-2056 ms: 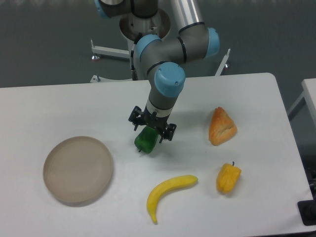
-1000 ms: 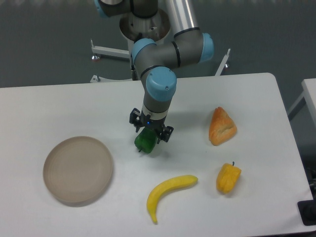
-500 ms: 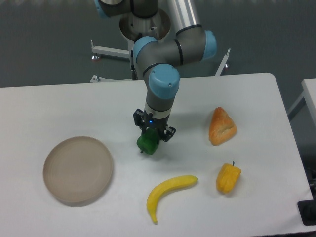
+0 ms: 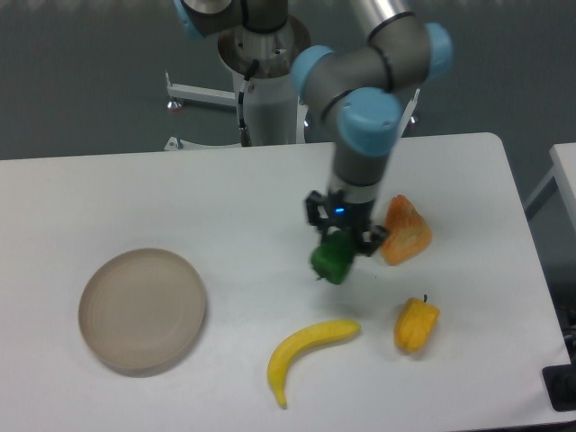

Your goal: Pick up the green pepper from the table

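Observation:
The green pepper (image 4: 332,258) hangs in my gripper (image 4: 341,238), whose fingers are shut on its top. It is held over the white table (image 4: 225,198), right of centre, just left of the orange pastry. The arm's wrist rises straight up from the gripper, and the pepper's stem end points down-left. The pepper looks lifted off the tabletop, though the gap beneath it is hard to judge.
An orange pastry (image 4: 407,232) lies right beside the gripper. A yellow-orange pepper (image 4: 416,325) and a banana (image 4: 309,352) lie toward the front. A round beige plate (image 4: 142,309) sits at the left. The robot base (image 4: 266,54) stands behind the table.
The gripper closed on the green pepper and carried it to the right, from the table's middle to a spot beside the pastry.

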You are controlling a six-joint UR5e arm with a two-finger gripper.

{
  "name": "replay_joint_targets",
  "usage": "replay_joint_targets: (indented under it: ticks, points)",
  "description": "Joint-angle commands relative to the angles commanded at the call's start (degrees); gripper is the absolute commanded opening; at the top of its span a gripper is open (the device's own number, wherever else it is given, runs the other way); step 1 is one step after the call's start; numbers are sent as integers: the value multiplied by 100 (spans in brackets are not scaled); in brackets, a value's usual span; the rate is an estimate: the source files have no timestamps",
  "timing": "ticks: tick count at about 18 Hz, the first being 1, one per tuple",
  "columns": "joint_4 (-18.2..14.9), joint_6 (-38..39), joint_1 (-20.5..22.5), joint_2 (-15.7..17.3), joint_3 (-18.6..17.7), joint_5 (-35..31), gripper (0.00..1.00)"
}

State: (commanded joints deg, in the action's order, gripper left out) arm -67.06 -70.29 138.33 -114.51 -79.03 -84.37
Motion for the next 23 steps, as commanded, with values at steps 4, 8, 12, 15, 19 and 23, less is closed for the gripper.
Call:
replay_joint_targets:
  ticks: [4,8,12,15,19,23]
  points:
    - [-35,-660,168,-448,650,-288,25]
    - [-185,-837,177,-537,845,-501,25]
    - [-176,-837,168,-572,881,-501,25]
    - [-176,-828,168,-572,872,-501,25]
    - [-167,-828,159,-607,881,-501,25]
    - [-167,-828,151,-634,915,-501,25]
